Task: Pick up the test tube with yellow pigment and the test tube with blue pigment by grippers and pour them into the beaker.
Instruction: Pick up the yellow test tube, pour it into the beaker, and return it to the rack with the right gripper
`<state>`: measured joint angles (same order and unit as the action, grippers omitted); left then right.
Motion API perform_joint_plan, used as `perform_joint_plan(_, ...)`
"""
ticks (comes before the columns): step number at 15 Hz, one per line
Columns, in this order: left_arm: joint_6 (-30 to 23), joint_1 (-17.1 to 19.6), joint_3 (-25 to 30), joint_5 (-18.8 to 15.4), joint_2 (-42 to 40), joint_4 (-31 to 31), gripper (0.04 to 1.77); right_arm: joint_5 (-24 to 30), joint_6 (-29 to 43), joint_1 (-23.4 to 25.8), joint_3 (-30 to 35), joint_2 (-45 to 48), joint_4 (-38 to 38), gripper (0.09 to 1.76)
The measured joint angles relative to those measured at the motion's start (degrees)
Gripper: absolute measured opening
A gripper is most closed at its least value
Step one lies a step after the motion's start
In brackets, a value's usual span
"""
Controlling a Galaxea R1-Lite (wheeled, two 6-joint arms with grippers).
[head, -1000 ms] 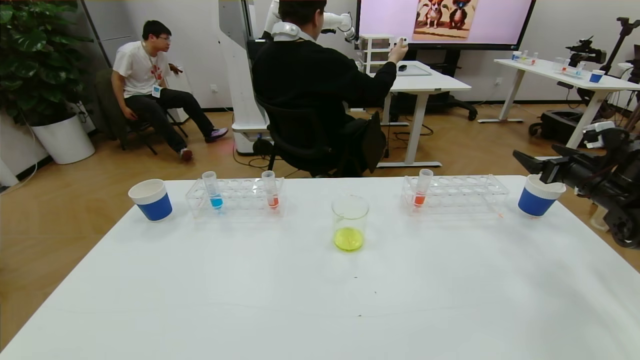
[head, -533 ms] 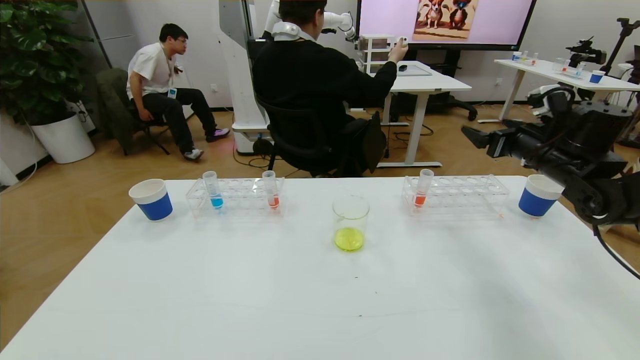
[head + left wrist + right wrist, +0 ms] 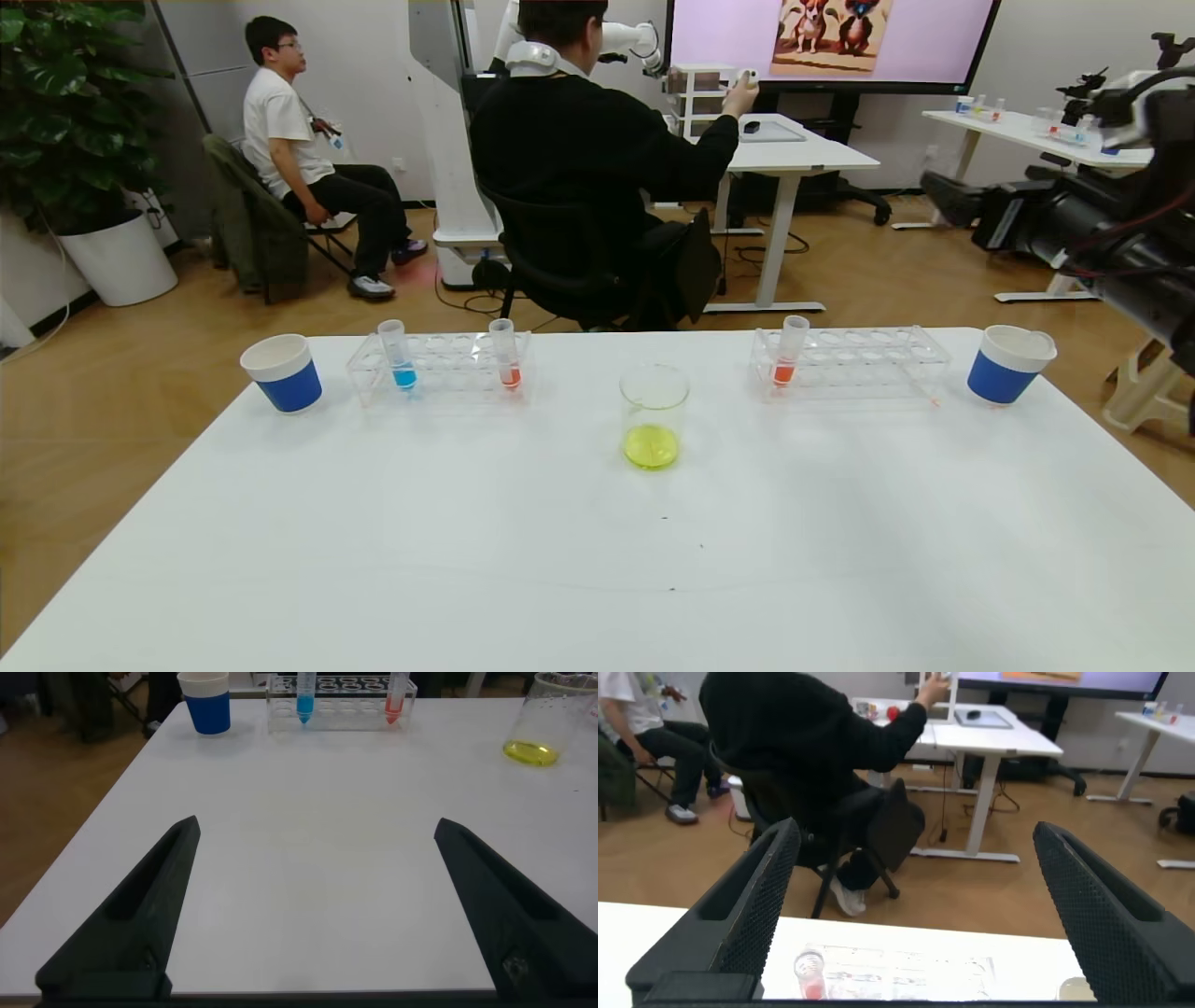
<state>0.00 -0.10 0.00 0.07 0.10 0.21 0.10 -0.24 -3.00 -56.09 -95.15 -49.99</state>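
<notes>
The beaker (image 3: 653,415) stands mid-table with yellow liquid in its bottom; it also shows in the left wrist view (image 3: 547,719). The test tube with blue pigment (image 3: 398,355) stands upright in the left rack (image 3: 439,369), and shows in the left wrist view (image 3: 305,695). No test tube with yellow pigment is in view. My right gripper (image 3: 943,198) is open and empty, high in the air beyond the table's right far corner; its wrist view (image 3: 915,835) looks out across the room, with the right rack (image 3: 906,971) at its bottom edge. My left gripper (image 3: 318,831) is open and empty, low over the table's near left part.
Orange-red tubes stand in the left rack (image 3: 505,353) and in the right rack (image 3: 789,350). Blue-and-white paper cups stand at the far left (image 3: 282,373) and far right (image 3: 1008,364). People sit beyond the table.
My right gripper has risen from just above the right paper cup to well above the table's right far corner. The seated man at the back has shifted.
</notes>
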Motion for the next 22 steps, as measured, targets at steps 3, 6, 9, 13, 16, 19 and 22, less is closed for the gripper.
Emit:
perform_joint_plan(3, 0.0, 0.0, 0.0, 0.0, 0.0, 0.0, 1.75, 0.3, -1.3, 0.0, 7.4, 13.1, -0.2, 1.74)
perform_joint_plan(6, 0.0, 0.0, 0.0, 0.0, 0.0, 0.0, 1.75, 0.4, -4.9, 0.3, 16.0, 27.9, 0.0, 1.74)
perform_joint_plan(9, 0.0, 0.0, 0.0, 0.0, 0.0, 0.0, 1.75, 0.3, -8.0, 0.8, 23.0, 43.4, 4.0, 1.74)
perform_joint_plan(13, 0.0, 0.0, 0.0, 0.0, 0.0, 0.0, 1.75, 0.7, -11.8, 1.1, 25.9, 63.3, 20.8, 1.74)
perform_joint_plan(16, 0.0, 0.0, 0.0, 0.0, 0.0, 0.0, 1.75, 1.0, -13.4, 1.1, 26.3, 77.0, 35.4, 1.74)
perform_joint_plan(19, 0.0, 0.0, 0.0, 0.0, 0.0, 0.0, 1.75, 2.2, -13.8, 1.9, 29.5, 88.4, 43.8, 1.74)
perform_joint_plan(22, 0.0, 0.0, 0.0, 0.0, 0.0, 0.0, 1.75, 2.9, -13.2, 2.3, 37.7, 93.4, 39.4, 1.74)
